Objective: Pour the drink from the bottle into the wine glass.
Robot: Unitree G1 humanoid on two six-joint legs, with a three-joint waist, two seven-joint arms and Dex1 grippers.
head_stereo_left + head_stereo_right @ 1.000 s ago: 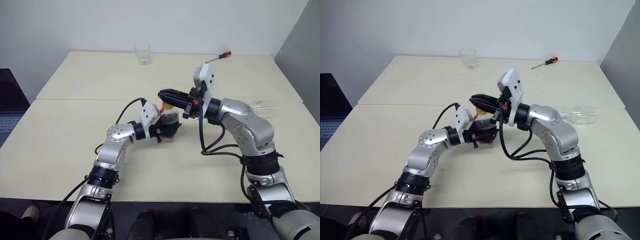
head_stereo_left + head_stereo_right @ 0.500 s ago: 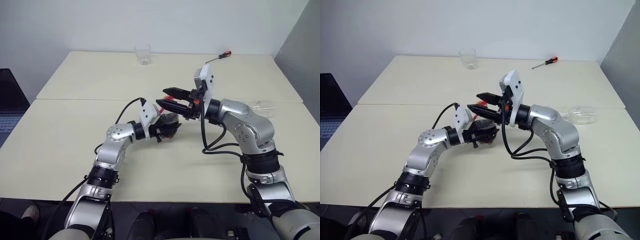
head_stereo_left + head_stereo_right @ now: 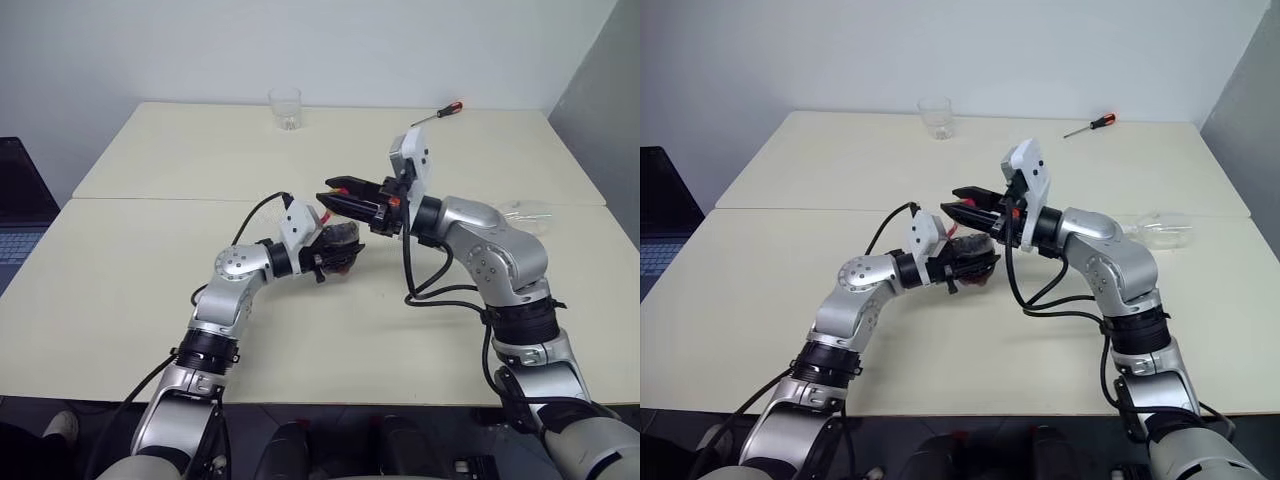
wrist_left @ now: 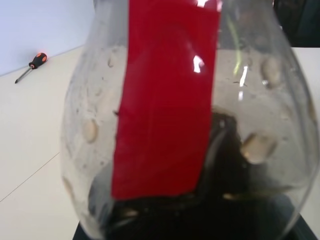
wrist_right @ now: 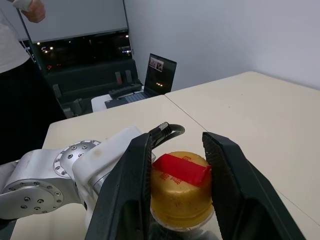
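Left gripper (image 3: 335, 255) clamped on the small squat clear plastic bottle (image 3: 340, 243) of dark reddish-brown drink (image 4: 240, 210), held above the middle of the cream table (image 3: 120, 270). Right gripper (image 5: 176, 165), fingers (image 5: 131, 180) narrowly parted, straddles the bottle's yellow cap (image 5: 181, 187); contact cannot be told. The clear stemmed wine glass (image 3: 527, 212) lies on its side near the table's right edge.

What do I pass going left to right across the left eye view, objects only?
Laptop → tumbler → bottle, shut in the left pincer → screwdriver → wine glass, lying on its side at the table's right edge.
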